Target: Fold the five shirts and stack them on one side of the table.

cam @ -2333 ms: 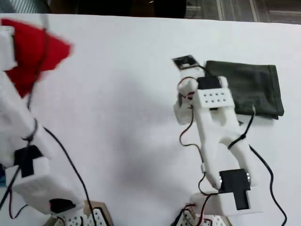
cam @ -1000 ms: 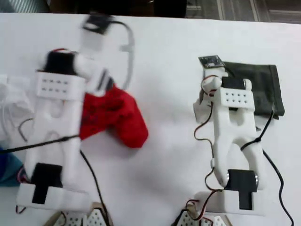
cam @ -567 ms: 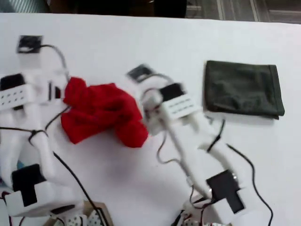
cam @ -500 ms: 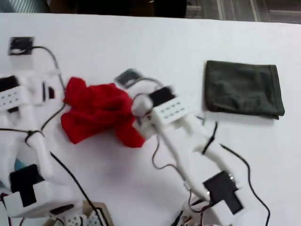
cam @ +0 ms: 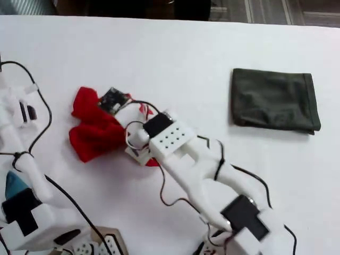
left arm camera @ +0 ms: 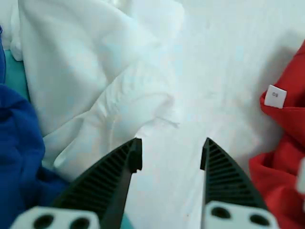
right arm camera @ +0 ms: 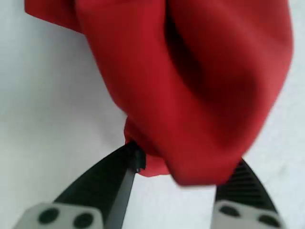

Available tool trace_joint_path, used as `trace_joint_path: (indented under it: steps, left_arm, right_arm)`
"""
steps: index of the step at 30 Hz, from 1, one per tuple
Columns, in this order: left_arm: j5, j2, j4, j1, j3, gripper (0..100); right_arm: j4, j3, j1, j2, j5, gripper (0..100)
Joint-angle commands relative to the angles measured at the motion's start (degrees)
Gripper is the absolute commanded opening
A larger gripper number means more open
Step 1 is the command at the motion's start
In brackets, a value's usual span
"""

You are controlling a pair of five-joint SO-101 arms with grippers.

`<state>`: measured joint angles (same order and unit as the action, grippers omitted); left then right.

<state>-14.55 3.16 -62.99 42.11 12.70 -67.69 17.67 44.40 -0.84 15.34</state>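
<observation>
Well, the table (cam: 186,48) is a plain white surface. Behind its far edge, at 12 o'clock, you see a dark strip of the room. The dark green shirt (cam: 275,100) lies folded and flat at about 2 o'clock, well apart from both arms. The red shirt (cam: 93,130) lies crumpled at about 9 o'clock from the centre, and it is not folded.

The right arm (cam: 202,170) comes in from 5 o'clock and stretches diagonally toward 10 o'clock. Its wrist is over the near side of the red shirt. The left arm (cam: 21,175) stands at the table edge at 8 o'clock, with its wrist near 9 o'clock, close to the red shirt but apart from it.

The right wrist view gives you the detail at the cloth. The right gripper (right arm camera: 186,162) has its fingers wide apart, and a thick fold of the red shirt bulges between them. One fingertip touches the cloth edge, but nothing is clamped.

In the left wrist view, the left gripper (left arm camera: 170,145) also has its fingers apart. It is over bare table and holds nothing. On one side of it lies a rumpled white shirt (left arm camera: 95,71) with a blue shirt (left arm camera: 19,143) beside it. On the other side is the edge of the red shirt, with a small white label (left arm camera: 275,96).
</observation>
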Motion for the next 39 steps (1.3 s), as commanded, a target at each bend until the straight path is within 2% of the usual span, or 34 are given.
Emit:
trace_joint_path:
  steps: [1, 3, 5, 8, 15, 21, 26, 31, 34, 37, 39]
  left_arm:
    - [-0.62, 2.29, 0.88, 0.62, 0.04, 22]
    - [-0.62, 2.29, 0.88, 0.62, 0.04, 22]
    - [-0.62, 2.29, 0.88, 0.62, 0.04, 22]
    - [-0.62, 2.2, 0.88, 0.62, 0.04, 22]
    - [-0.62, 2.11, 0.88, 0.35, 0.13, 22]
    - [-0.62, -2.29, 0.88, 0.18, 0.04, 22]
    - [-0.53, -11.69, 0.62, -0.53, -1.8, 22]
    - [-0.09, -16.53, -0.97, -5.27, -5.85, 22]
    - [-0.09, -16.35, -5.01, -11.43, -9.63, 22]
    - [-0.09, -16.79, -10.73, -18.73, -14.46, 22]
    - [-0.09, -16.88, -11.69, -22.95, -15.96, 22]
  right_arm:
    - [2.86, -0.18, 0.22, 5.41, 0.0, 22.8]
    - [3.12, -0.53, -0.66, 9.01, 0.18, 19.3]
    - [3.03, -1.85, -2.42, 11.3, 0.35, 11.7]
    - [2.95, -2.64, -7.87, 11.65, 0.35, 1.5]
    - [3.03, -2.64, -25.45, 6.37, 0.7, 2.0]
    - [2.86, -2.64, -38.02, -0.92, 8.7, 2.0]
    - [3.03, -2.64, -44.97, -4.35, 10.29, 2.0]
    - [3.12, -0.88, -46.37, -4.53, 10.11, 2.1]
    - [5.14, 1.32, -46.64, -4.7, 9.49, 4.6]
    - [6.29, 2.37, -47.52, -5.05, 3.87, 17.0]
    - [6.37, 2.37, -47.6, -5.14, 1.58, 25.5]
